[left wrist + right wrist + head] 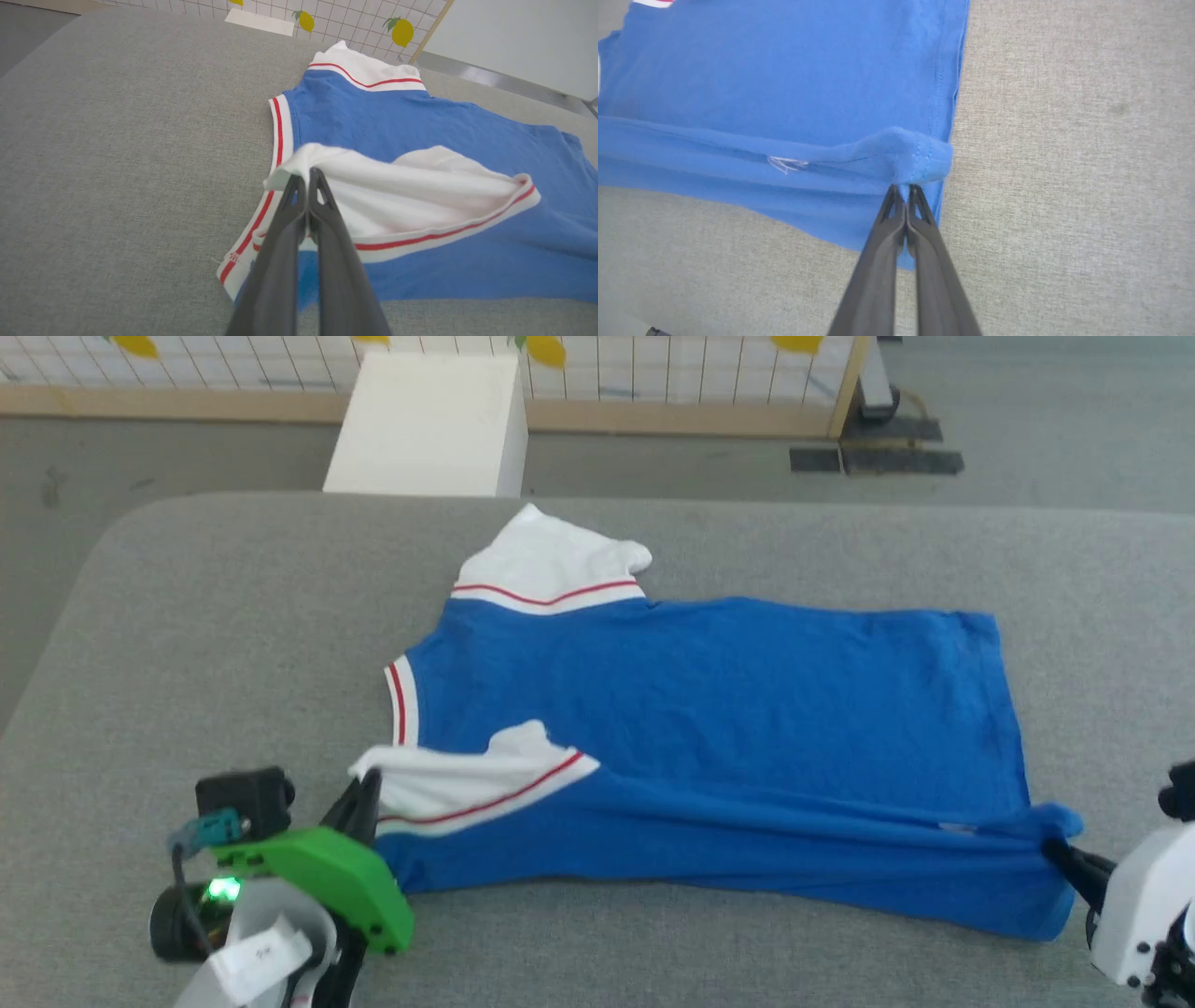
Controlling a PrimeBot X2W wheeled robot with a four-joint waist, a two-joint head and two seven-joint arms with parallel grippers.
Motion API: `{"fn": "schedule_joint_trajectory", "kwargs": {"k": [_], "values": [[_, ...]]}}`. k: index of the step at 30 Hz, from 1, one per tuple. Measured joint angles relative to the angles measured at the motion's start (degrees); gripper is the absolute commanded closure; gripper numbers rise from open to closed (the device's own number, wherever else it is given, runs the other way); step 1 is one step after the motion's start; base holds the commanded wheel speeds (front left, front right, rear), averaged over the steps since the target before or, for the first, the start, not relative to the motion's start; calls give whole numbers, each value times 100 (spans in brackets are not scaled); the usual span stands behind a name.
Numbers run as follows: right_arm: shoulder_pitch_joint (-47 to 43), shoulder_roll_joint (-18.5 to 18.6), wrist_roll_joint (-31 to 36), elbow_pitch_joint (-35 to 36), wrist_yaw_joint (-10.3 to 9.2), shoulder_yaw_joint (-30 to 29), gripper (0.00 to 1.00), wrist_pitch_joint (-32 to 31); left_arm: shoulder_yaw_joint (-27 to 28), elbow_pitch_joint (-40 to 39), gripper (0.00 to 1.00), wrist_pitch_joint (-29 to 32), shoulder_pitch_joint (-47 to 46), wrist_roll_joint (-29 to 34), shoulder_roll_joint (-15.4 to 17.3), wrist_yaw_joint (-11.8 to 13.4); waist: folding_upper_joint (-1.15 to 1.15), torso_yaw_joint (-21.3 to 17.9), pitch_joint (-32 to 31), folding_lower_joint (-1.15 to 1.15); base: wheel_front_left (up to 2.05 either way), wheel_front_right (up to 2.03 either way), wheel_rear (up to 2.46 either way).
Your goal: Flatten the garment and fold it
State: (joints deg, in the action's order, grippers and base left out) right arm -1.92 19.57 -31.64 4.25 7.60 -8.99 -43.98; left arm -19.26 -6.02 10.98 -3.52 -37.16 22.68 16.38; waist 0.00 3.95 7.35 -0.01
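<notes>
Sprawling soft royal-blue jersey garment (709, 709)

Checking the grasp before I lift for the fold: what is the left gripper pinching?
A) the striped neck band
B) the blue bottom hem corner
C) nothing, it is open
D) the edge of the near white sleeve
D: the left wrist view shows the left gripper shut on the edge of the garment's white sleeve; the right gripper holds the blue hem corner.
</notes>
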Motion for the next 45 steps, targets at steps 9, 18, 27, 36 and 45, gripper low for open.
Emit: {"fn": "schedule_joint_trajectory", "kwargs": {"k": [9, 18, 27, 36, 45], "values": [[815, 67, 269, -593, -1, 477, 100, -130, -129, 1228, 100, -230, -916, 55, -328, -211, 0, -68, 684, 0, 0, 0, 0], [1135, 187, 129, -1001, 0, 769, 0, 108, -14, 1853, 0, -557, -1099, -86, -597, -304, 0, -67, 985, 0, 0, 0, 0], [907, 64, -130, -822, -2, 300, 0, 367, 222, 860, 0, 349, -636, -224, -226, 405, 0, 28, 629, 0, 0, 0, 0], [751, 23, -109, -389, -3, -71, 0, 287, 16, 254, 0, 1773, -2, -453, 129, 1015, 0, -4, 577, 1, 0, 0, 0], [338, 159, 432, 59, -2, 219, 0, 57, 163, 731, 100, 1344, -53, -738, -119, 713, 0, -107, 620, 1, 0, 0, 0]]}}
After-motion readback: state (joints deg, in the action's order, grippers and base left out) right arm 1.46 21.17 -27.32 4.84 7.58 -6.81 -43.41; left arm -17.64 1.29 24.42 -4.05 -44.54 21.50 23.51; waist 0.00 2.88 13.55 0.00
